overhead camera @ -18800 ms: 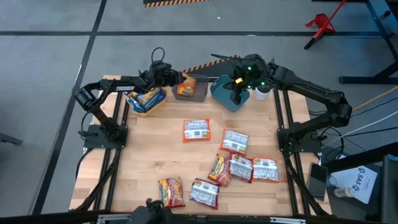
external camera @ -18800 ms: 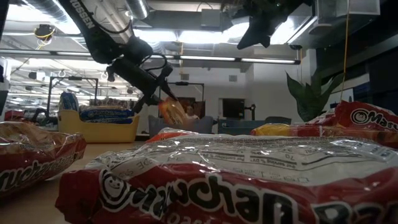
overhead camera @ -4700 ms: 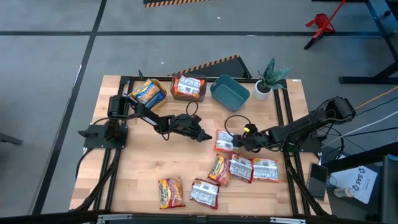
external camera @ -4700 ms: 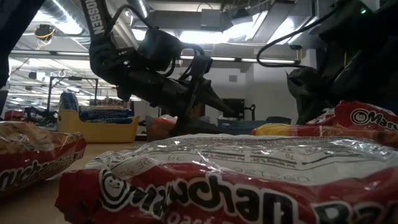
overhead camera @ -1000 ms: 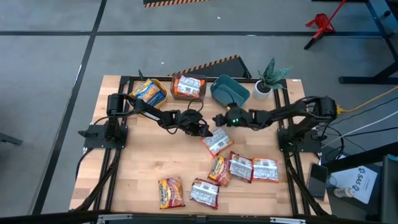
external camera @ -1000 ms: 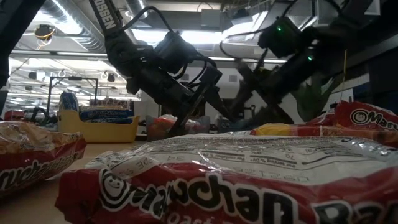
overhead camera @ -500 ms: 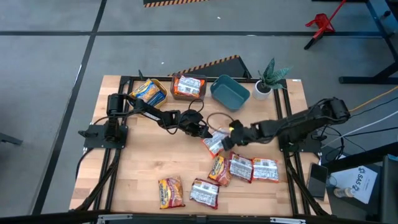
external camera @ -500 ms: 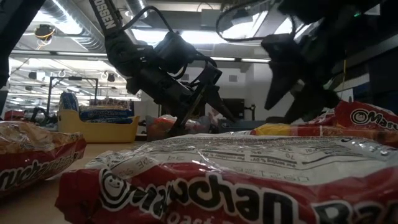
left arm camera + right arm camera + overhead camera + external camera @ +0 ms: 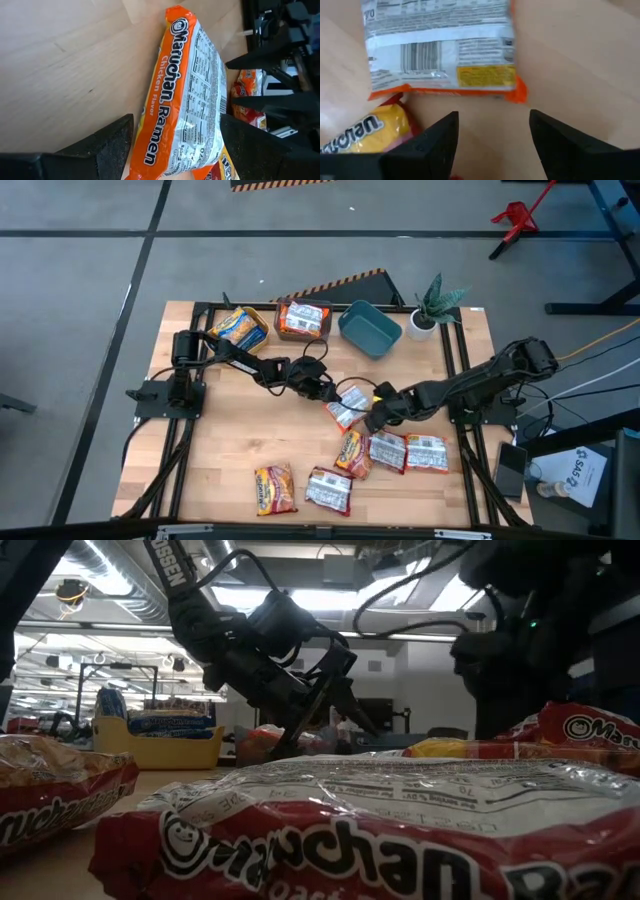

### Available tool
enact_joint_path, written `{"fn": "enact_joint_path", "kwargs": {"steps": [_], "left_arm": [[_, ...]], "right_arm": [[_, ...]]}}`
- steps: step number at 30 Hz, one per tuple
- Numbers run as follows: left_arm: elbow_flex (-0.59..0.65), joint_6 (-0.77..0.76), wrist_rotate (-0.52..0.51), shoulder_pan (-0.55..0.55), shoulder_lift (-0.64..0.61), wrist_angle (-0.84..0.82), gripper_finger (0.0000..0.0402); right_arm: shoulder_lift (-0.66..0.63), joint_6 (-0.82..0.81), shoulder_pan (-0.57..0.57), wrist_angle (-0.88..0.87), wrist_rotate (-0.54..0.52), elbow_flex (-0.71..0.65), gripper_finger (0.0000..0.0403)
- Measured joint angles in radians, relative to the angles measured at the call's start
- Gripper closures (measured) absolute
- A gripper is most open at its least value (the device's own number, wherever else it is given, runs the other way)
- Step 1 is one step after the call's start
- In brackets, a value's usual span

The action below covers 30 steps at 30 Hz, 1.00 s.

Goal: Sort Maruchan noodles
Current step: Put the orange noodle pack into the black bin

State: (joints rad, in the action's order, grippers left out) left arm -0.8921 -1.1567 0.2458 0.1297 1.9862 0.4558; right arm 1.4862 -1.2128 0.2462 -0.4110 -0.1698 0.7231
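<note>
The left tool point(image 9: 322, 392) sits low at mid-table, fingers spread, an orange Chicken Ramen packet point(image 9: 187, 95) lying just ahead between them, ungripped. The right tool point(image 9: 372, 417) comes in from the other side, also parted and holding nothing, the same packet's barcode end point(image 9: 440, 47) in front of it and a yellow-red packet point(image 9: 367, 132) beside. From above, that orange packet point(image 9: 346, 407) lies flat on the table point(image 9: 230, 430), touching neither bin.

To my eye only one arm should take it; two closing together would crumple the wrapper or tug it apart. I'd have the left tool slide a finger under the long edge, pinch across the narrow width, and lift cleanly before swinging toward the bins point(image 9: 304, 320) at the far edge. The remaining packets point(image 9: 405, 452) wait near the front.
</note>
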Motion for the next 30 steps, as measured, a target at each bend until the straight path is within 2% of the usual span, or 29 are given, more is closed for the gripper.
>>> {"fn": "enact_joint_path", "kwargs": {"steps": [8, 16, 30], "left_arm": [[0.0, 0.016, 0.025, 0.001, 0.0, 0.0, 0.0111], [0.0, 0.015, 0.026, 0.001, 0.0, 0.001, 0.0111], [0.001, 0.004, 0.035, 0.001, 0.001, 0.058, 0.0113]], "right_arm": [[0.114, 0.098, -0.071, 0.192, 0.031, 0.0, 0.0171], [0.116, 0.15, -0.145, 0.21, 0.014, -0.001, 0.0171], [0.116, 0.175, -0.15, 0.283, -0.033, -0.001, 0.0171]]}}
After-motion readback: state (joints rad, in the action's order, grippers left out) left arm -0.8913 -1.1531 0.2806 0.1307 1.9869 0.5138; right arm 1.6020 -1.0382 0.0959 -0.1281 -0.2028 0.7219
